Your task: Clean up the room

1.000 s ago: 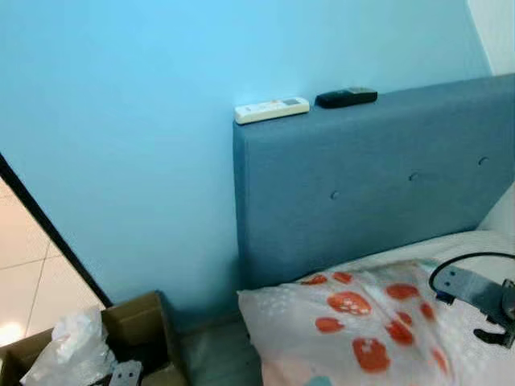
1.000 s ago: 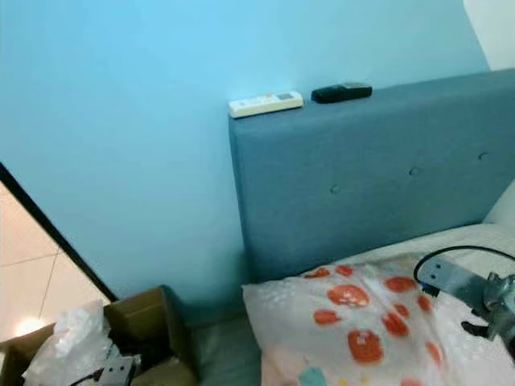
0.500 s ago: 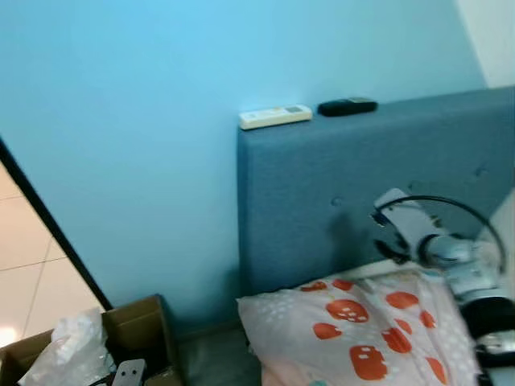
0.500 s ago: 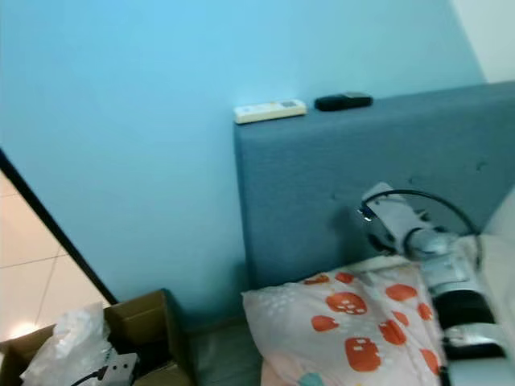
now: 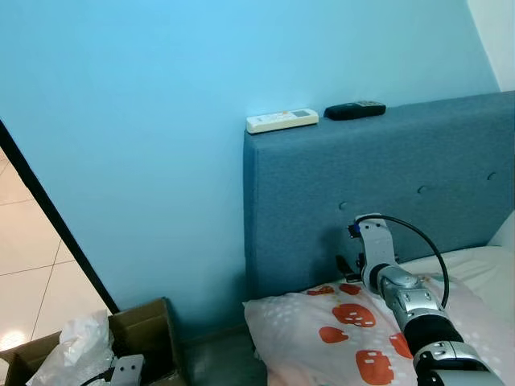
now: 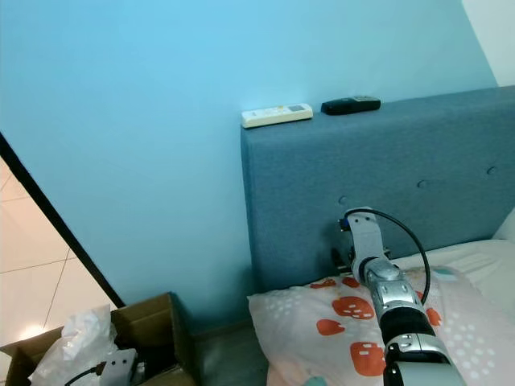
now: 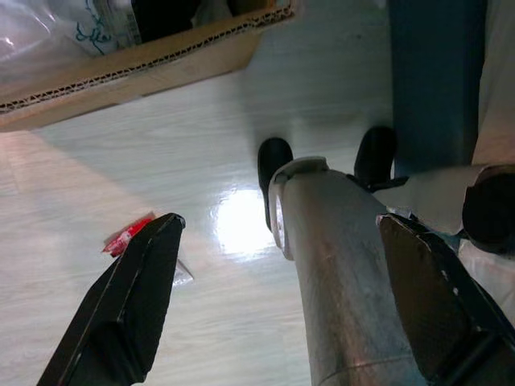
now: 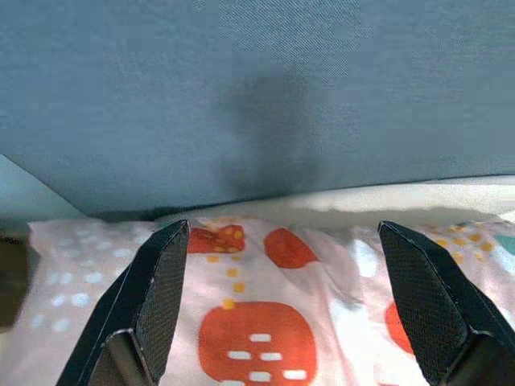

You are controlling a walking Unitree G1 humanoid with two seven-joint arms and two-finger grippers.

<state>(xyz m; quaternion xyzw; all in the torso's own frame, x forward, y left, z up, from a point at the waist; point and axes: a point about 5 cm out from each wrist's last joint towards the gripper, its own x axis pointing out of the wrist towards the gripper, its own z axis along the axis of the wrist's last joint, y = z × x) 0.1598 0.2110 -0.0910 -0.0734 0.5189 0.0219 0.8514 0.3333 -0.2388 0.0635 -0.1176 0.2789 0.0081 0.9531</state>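
The right claw (image 8: 278, 297) is raised over the head end of the bed, its two black fingers (image 8: 157, 293) spread wide with nothing between them, pointing at the blue headboard (image 5: 418, 185) just ahead. Directly below the claw lies a white pillow (image 5: 338, 338) printed with red-orange blobs, and the claw hangs above it without touching. From the head views the right arm (image 5: 402, 293) reaches forward across that pillow, a black cable looping off its wrist. Well above the claw, on the top edge of the headboard, rest a white remote (image 5: 282, 121) and, just beside it toward the robot's right, a black remote (image 5: 354, 110); the two lie apart from each other and from the claw. Behind them rises a light blue wall (image 5: 161, 121). Far off to the claw's left and lower down, a cardboard box (image 5: 141, 326) sits on the floor holding a crumpled clear plastic bag (image 5: 72, 354). The left claw (image 7: 278, 305) hangs low beside the robot's leg, its fingers also wide apart and empty, aimed at the pale glossy floor (image 7: 161, 161); a small red scrap (image 7: 127, 234) lies on the floor near one finger, and the edge of the cardboard box lies beyond it.
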